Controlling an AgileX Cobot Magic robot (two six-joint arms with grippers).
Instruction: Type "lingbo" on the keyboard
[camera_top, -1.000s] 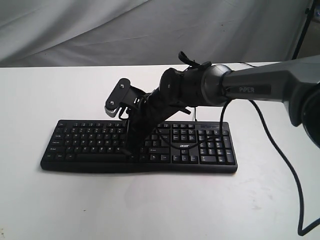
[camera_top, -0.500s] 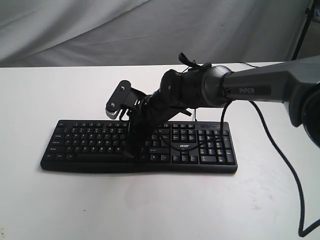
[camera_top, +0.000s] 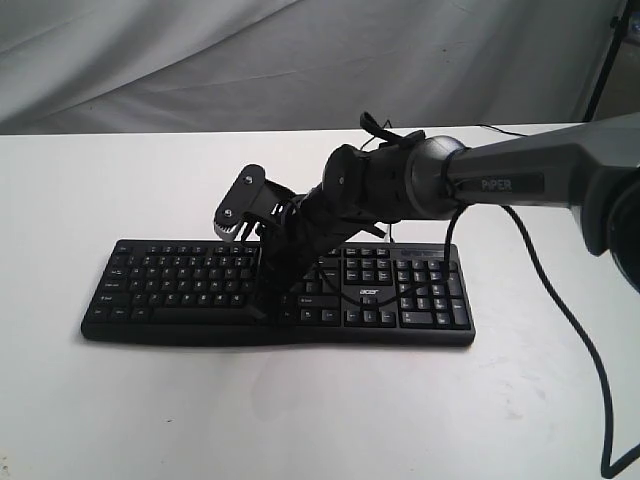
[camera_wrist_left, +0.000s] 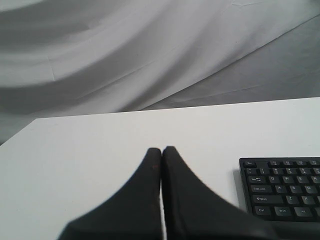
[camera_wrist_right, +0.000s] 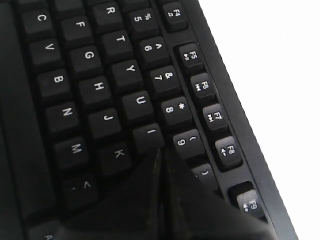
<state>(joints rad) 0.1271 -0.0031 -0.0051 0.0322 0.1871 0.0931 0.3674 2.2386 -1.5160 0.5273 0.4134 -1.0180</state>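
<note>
The black keyboard (camera_top: 400, 290) lies across the middle of the white table, number pad to the right. My right gripper (camera_top: 263, 312) reaches across from the right and points down onto the letter keys, shut with nothing in it. In the right wrist view the right gripper (camera_wrist_right: 161, 151) has its tip at the edge of the I key (camera_wrist_right: 149, 135), between K (camera_wrist_right: 118, 155) and 9 (camera_wrist_right: 186, 142); the keys under the fingers are hidden. My left gripper (camera_wrist_left: 161, 149) is shut and empty above bare table, left of the keyboard's corner (camera_wrist_left: 285, 190). The exterior view does not show it.
The right arm's grey link (camera_top: 520, 180) spans the table's right side, and a black cable (camera_top: 575, 335) loops down from it toward the front right corner. Grey cloth (camera_top: 200, 60) hangs behind the table. A dark stand leg (camera_top: 605, 55) is at the back right.
The right gripper's tip has shifted slightly to the right and lower over the letter keys. The keyboard has not moved.
</note>
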